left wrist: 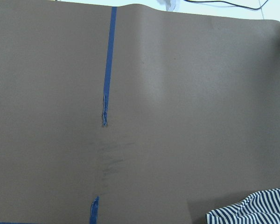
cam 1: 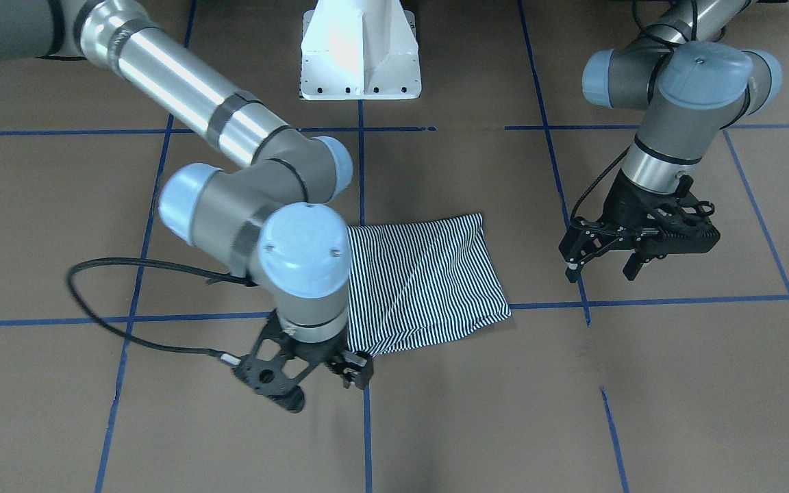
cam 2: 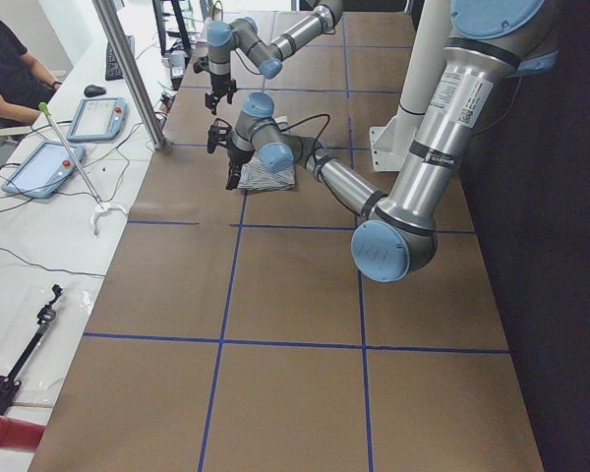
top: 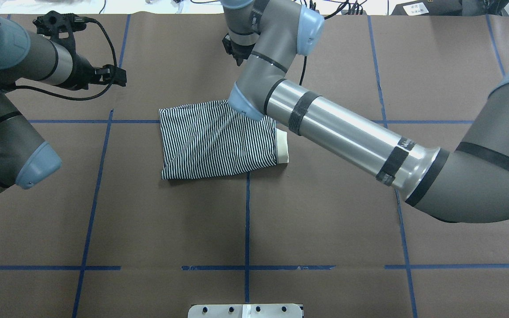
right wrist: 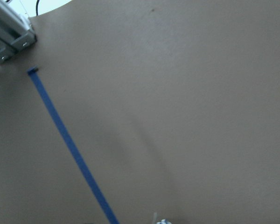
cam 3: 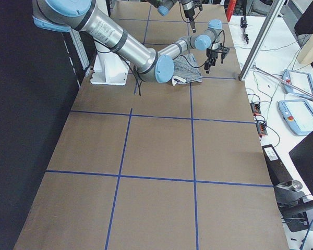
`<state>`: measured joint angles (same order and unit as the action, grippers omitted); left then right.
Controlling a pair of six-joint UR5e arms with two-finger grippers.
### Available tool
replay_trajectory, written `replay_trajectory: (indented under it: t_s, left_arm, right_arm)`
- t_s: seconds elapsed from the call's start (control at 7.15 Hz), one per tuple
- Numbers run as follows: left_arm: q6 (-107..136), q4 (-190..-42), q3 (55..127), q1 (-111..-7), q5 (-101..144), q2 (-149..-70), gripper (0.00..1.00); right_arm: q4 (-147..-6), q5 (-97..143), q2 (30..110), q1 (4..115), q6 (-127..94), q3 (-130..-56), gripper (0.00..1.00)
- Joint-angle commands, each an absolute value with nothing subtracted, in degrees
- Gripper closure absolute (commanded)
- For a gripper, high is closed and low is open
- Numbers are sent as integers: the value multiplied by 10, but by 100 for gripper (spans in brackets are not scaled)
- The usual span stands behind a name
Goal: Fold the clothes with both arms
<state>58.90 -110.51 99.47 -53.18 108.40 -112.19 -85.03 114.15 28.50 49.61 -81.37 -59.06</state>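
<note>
A: Where's the polo shirt (top: 214,141)?
B: Folded flat on the table (top: 325,221), mid-grid. Cream collar (top: 282,148) shows at one edge.
A: Grippers?
B: Right gripper (cam 1: 322,390) is up in the air, near a shirt corner, jaws spread, gripping nothing. Left gripper (cam 1: 602,272) hangs well apart, jaws also spread.

Brown table (top: 325,229), blue tape (top: 247,221)

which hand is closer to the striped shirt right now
The right hand, which is up in the air near a corner of the shirt. The left hand hangs off to the shirt's other side, clear of the cloth.
</note>
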Motion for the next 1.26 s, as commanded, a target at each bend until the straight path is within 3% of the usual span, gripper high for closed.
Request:
replay_trajectory:
  t_s: [0.0, 0.28, 0.7, 0.98, 1.12]
  left_arm:
    - [495, -1100, 1004, -599, 1134, -1095, 0]
    - [289, -1093, 1002, -718, 1193, -1043, 0]
    - [-48, -1001, 1002, -875, 1232, -992, 0]
    - [-99, -978, 1005, -896, 1249, -954, 0]
    - [-99, -983, 993, -895, 1263, -943, 0]
  right_arm:
    - [-997, 1172, 462, 598, -563, -834, 0]
    - [-1014, 1240, 621, 738, -290, -923, 0]
    - [-1016, 1277, 792, 916, 106, -930, 0]
    - [-1021, 1272, 883, 952, 156, -974, 0]
    - [-1004, 1279, 888, 951, 155, -975, 0]
